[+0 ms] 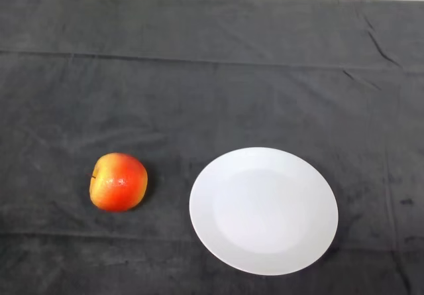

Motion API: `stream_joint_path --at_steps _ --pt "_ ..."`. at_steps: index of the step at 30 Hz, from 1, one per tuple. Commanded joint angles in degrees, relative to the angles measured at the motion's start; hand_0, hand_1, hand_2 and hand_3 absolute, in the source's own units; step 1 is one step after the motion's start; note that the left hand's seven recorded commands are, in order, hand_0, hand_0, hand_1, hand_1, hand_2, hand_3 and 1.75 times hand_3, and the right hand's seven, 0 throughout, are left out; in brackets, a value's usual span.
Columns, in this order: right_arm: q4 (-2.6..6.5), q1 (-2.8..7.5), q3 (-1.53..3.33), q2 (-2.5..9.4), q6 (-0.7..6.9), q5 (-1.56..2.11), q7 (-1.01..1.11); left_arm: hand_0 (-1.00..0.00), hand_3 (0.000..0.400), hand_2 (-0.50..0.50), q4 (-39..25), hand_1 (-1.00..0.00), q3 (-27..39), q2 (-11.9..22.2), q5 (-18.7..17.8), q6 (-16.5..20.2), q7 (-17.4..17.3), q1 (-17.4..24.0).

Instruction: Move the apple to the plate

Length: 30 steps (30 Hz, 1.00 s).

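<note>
- Red-and-yellow apple (118,181) lay on its side on the dark-clothed desk (212,76).
- Sat left of the white plate (264,210), apart from it.
- No fingers visible; state untold.

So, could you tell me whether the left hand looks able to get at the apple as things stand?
Probably yes. The apple lies alone on the dark cloth, toward the robot's left, apart from the white plate, with nothing over or around it. The hand itself is not in view, so reach is a guess.

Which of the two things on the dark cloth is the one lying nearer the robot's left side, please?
The apple, red and yellow, lies nearer the robot's left side; the white plate sits to its right, apart from it.
</note>
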Motion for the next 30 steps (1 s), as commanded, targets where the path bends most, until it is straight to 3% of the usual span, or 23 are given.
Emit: stream_joint_path --at_steps 1,30 --pt "0.10 -0.86 -0.09 -1.40 -0.54 1.15 0.09 0.00 0.000 0.00 2.75 0.00 2.06 -0.28 1.07 -1.59 -0.83 -1.78" --pt "0.08 -0.85 -0.08 -1.39 -0.53 1.14 0.08 0.00 0.000 0.00 5.21 0.00 0.75 2.37 -1.38 -6.61 -11.26 0.52"
